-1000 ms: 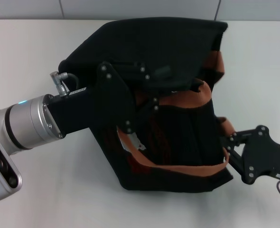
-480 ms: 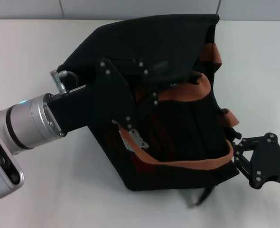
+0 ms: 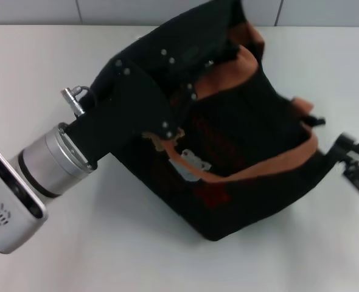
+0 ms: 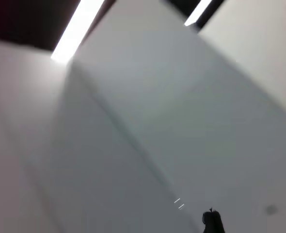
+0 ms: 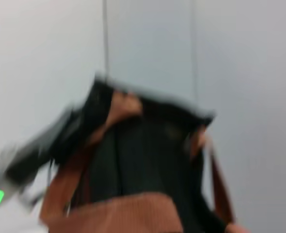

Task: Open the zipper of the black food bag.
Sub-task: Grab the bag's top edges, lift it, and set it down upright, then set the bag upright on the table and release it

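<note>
head view: left gripper [image 3: 178, 131] on black food bag [image 3: 246, 164], left wrist view: ceiling

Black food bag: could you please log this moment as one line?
black food bag: tilted on table | left hand: on bag | right hand: at bag's right end | zipper: unclear

Bright even light, heavy motion blur

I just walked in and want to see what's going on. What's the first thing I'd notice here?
A big black bag with orange-brown straps sits in the middle of the white table, tilted at an angle. The left gripper reaches in from the left and grips the bag's edge. The right gripper sits at the bag's right corner, near the picture's edge.
</note>
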You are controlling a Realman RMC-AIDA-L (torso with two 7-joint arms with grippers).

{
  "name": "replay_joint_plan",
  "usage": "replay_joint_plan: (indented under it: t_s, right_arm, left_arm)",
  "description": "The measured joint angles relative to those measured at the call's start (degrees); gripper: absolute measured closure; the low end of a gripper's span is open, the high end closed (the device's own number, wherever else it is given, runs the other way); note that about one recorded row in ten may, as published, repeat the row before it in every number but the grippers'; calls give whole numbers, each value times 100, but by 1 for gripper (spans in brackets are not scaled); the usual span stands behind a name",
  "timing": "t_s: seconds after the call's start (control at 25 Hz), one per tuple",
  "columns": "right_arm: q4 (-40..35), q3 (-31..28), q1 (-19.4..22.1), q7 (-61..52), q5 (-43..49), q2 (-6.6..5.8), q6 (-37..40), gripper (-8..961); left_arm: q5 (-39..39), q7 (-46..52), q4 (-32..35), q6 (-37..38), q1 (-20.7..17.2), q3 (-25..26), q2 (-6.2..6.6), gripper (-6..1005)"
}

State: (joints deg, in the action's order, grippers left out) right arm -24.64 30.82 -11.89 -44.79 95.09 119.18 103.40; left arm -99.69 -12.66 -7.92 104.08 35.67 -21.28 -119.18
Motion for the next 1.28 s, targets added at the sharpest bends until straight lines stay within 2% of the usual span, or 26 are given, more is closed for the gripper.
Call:
replay_joint_plan:
  t_s: [0.12, 0.16, 0.2, 0.24, 0.4, 0.52, 0.56, 0.64, 0.68, 0.84, 0.96, 1.0, 1.04, 1.16, 1.28]
  right_arm:
    - [43, -228, 0, -1, 0, -2, 156, 836]
    - [78, -587, -1, -32, 0, -3, 443, 803]
    - [78, -587, -1, -32, 0, -3, 443, 770]
    - [87, -734, -16, -120, 0, -4, 693, 737]
    - [74, -702, -84, -284, 42, -18, 1129, 548]
    - [52, -344, -270, -411, 308, -31, 1531, 446]
    - [54, 42, -491, -544, 606, -30, 1600, 418]
    - [59, 194, -588, -587, 730, -27, 1600, 364]
    - [100, 523, -825, -595, 1055, -4, 1490, 336]
    - [300, 869, -1139, -602, 1356, 16, 1106, 335]
    - [598, 1111, -1426, -686, 1399, 8, 218, 335]
    - [598, 1111, -1426, -686, 1399, 8, 218, 335]
    - [625, 1148, -1495, -763, 1394, 16, -211, 334]
    - [667, 1120, -1592, -815, 1356, 28, -633, 334]
    - [696, 1104, -1637, -819, 1243, 29, -848, 333]
  left_arm:
    - [1, 48, -271, -127, -87, 197, 0, 821]
    - [-13, 313, -674, -316, -265, 539, 0, 821]
    - [-13, 313, -674, -316, -265, 539, 0, 821]
    - [-27, 715, -914, -464, -426, 776, 0, 821]
    - [-201, 1378, -1068, -671, -748, 843, 1, 820]
    - [-424, 1449, -1022, -743, -923, 845, -1, 820]
    - [-524, 1455, -966, -751, -985, 854, 0, 819]
    - [-686, 1468, -846, -746, -1077, 861, 0, 819]
    - [-814, 1489, -750, -733, -1109, 863, 0, 819]
    - [-982, 1540, -595, -727, -1134, 855, 3, 818]
    - [-1015, 1550, -538, -659, -1210, 885, 0, 818]
    - [-1015, 1550, -538, -659, -1210, 885, 0, 817]
    - [-1010, 1550, -544, -633, -1224, 892, -2, 817]
    - [-1013, 1598, -552, -556, -1233, 884, 2, 817]
    - [-1095, 1786, -481, -512, -1202, 848, 26, 816]
